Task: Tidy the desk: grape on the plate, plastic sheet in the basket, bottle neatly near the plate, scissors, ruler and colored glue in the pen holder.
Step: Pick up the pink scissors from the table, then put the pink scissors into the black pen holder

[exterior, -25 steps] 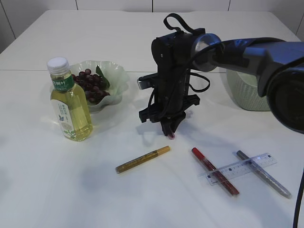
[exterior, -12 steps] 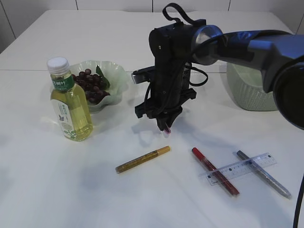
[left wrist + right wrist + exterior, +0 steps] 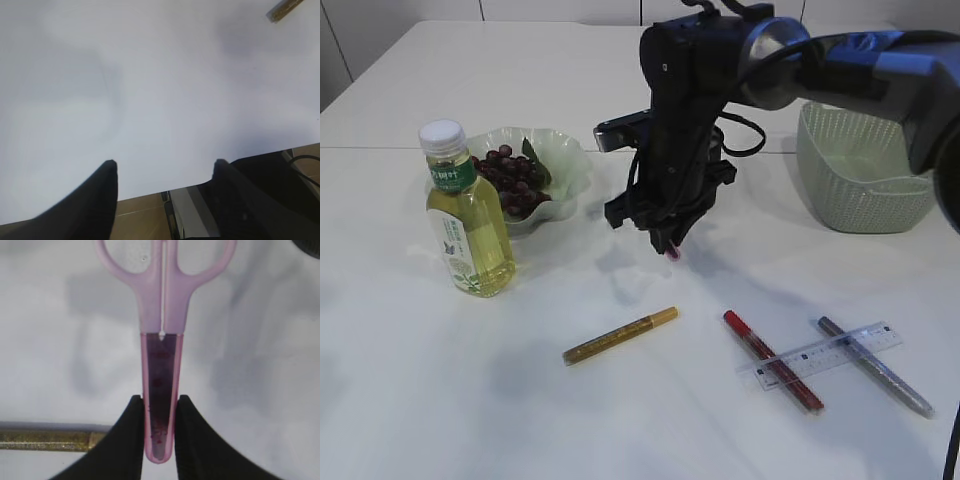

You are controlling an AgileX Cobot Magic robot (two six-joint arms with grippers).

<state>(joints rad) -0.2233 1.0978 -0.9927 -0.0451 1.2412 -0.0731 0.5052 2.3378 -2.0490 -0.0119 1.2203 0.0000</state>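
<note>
Pink scissors in a clear purple sheath hang above the table, with my right gripper shut on the sheathed blade. In the exterior view this gripper hovers mid-table, and the scissors' tip pokes out below it. My left gripper is open and empty over the table's near edge. Grapes lie in the green plate, and the bottle stands upright in front of it. A clear ruler lies across the red glue pen and the silver one. A gold glue pen lies alone. The pen holder's edge shows at the top right of the right wrist view, and the plastic sheet is out of view.
A pale green basket stands at the back right behind the right arm. The gold pen shows below the right gripper, and its end shows at the top right of the left wrist view.
The right gripper has risen from the table with the scissors and moved slightly toward the back. Everything on the table stayed put.
</note>
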